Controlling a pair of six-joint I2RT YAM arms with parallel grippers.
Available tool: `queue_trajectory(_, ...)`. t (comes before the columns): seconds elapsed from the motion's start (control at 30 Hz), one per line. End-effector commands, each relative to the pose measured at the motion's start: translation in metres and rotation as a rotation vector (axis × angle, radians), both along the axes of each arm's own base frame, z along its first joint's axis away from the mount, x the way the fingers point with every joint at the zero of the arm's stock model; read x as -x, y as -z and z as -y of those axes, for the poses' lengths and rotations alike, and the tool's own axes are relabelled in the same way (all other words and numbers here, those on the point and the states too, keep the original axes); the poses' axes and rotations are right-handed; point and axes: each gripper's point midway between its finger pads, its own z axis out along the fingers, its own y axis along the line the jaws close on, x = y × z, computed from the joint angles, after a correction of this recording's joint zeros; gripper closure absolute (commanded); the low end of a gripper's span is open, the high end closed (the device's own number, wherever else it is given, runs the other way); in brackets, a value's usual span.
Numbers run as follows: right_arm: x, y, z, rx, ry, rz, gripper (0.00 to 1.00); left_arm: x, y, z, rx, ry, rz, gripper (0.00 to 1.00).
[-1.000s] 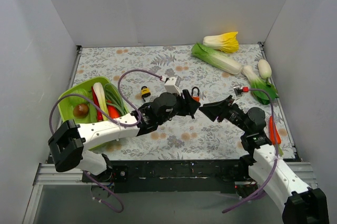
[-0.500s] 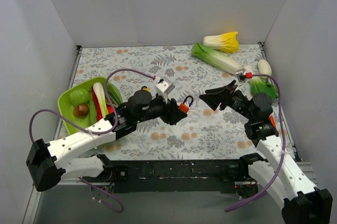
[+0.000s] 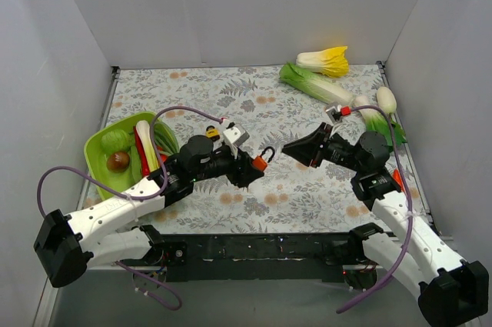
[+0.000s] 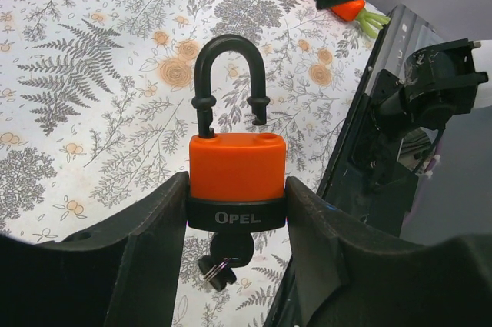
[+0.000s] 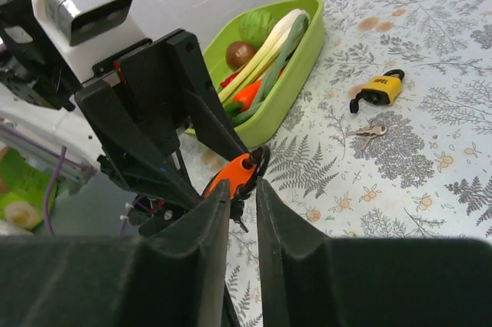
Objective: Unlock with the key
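Note:
My left gripper [image 3: 257, 164] is shut on the orange padlock [image 4: 237, 169] and holds it above the table, its pads on the two sides of the body. The black shackle [image 4: 229, 73] is raised, its right leg free of the body. The key [image 4: 229, 254], with a black head, sits in the keyhole underneath, and a second one hangs from its ring. My right gripper [image 3: 286, 150] is just right of the padlock, fingers a narrow gap apart and empty. In the right wrist view the padlock [image 5: 238, 173] shows beyond my right gripper [image 5: 244, 185].
A yellow padlock [image 5: 378, 90] and a pair of plain silver keys [image 5: 367, 131] lie on the floral cloth. A green tray [image 3: 96, 150] of vegetables stands at the left. A cabbage [image 3: 315, 85], a radish [image 3: 386, 100] and a carrot [image 3: 396, 181] lie at the right.
My left gripper has carried the orange padlock left and toward the near edge. My right gripper drew away from the padlock, rose, then came back toward it.

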Motion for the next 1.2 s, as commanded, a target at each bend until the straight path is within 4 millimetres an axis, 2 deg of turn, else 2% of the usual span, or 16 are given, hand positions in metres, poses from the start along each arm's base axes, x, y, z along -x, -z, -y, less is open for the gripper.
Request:
queue_trajectory(0.0, 0.007, -0.016, -0.017, -0.005, -0.052, 0.063, 0.78, -0.009, -0.015, -0.002, 0.062, -0.005, 0.071, 1.0)
queue_trajectory(0.17, 0.014, -0.02, -0.036, -0.016, -0.099, 0.074, 0.9, -0.011, -0.01, -0.002, 0.052, 0.005, 0.062, 1.0)
queue_trajectory(0.3, 0.016, -0.009, -0.052, 0.011, -0.135, 0.057, 0.92, -0.013, -0.011, -0.004, 0.055, -0.003, 0.061, 1.0)
queue_trajectory(0.4, 0.008, 0.003, -0.054, 0.031, -0.104, 0.034, 0.94, -0.012, -0.011, -0.004, 0.061, 0.005, 0.061, 1.0)
queue_trajectory(0.6, -0.01, 0.014, -0.051, 0.063, -0.025, 0.034, 0.95, -0.007, -0.015, -0.004, 0.073, 0.028, 0.065, 1.0)
queue_trajectory(0.83, -0.028, 0.028, -0.054, 0.072, -0.016, 0.034, 0.96, 0.003, -0.022, -0.002, 0.108, 0.084, 0.066, 1.0)
queue_trajectory(0.9, -0.029, 0.037, -0.056, 0.066, -0.033, 0.01, 0.96, 0.005, -0.024, -0.003, 0.113, 0.085, 0.071, 1.0)
queue_trajectory(1.03, -0.028, 0.033, -0.06, 0.045, -0.062, 0.02, 0.96, 0.003, -0.025, -0.005, 0.109, 0.065, 0.075, 1.0)
queue_trajectory(1.17, -0.022, 0.029, -0.056, 0.053, -0.055, 0.001, 0.94, -0.013, -0.019, -0.011, 0.051, -0.009, 0.097, 1.0)
